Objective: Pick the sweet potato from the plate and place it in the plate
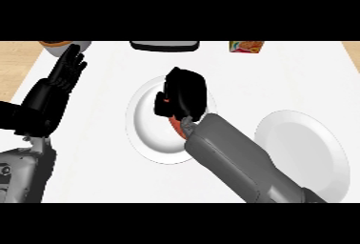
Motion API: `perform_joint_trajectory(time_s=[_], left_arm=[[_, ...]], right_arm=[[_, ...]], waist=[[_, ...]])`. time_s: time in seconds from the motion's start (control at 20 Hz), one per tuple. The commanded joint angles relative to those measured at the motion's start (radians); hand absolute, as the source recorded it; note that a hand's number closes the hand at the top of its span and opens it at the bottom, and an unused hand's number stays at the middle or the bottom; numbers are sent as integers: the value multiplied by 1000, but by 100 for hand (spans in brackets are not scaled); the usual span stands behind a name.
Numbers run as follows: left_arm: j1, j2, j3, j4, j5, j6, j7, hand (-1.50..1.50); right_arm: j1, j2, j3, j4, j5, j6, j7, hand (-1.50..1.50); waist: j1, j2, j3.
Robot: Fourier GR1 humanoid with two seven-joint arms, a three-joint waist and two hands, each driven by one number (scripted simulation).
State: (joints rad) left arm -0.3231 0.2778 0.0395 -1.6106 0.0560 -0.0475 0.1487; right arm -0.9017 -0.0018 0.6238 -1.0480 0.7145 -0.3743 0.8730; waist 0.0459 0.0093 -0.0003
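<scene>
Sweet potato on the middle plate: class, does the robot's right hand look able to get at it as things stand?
Probably yes. The right hand is already over the middle plate, curled on the sweet potato, with nothing between. The left hand rests open at the left.

The orange sweet potato [173, 125] lies on the white plate [149, 131] under the right robot hand [184, 93], mostly hidden by it. A second white plate [304, 143] lies to this hand's right, apart.
</scene>
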Motion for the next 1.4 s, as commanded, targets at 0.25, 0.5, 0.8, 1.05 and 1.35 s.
perform_joint_trajectory(time_s=[0.25, 0.5, 0.8, 1.05, 1.35], left_arm=[[-18, -7, 0, 32, 2, -27, -33, 0], [-31, -19, -5, 72, -12, -26, -58, 0], [-14, -9, 8, 20, 11, -33, -6, 0], [-21, -17, 8, 30, -14, -13, -16, 0], [37, 23, 48, -62, 14, -37, 35, 0]], right_arm=[[-54, 2, 52, 298, -275, -250, -120, -150], [-63, 2, 85, 270, -446, -328, -245, -150], [-143, 2, 9, 308, -522, -506, -363, -150], [-63, 2, -18, 215, -677, -576, -492, -150], [49, 2, -153, 170, -707, -577, -650, -150]], waist=[[24, 10, 0], [36, 16, 1], [42, 11, 1], [8, 2, 1], [-30, -8, 1]])
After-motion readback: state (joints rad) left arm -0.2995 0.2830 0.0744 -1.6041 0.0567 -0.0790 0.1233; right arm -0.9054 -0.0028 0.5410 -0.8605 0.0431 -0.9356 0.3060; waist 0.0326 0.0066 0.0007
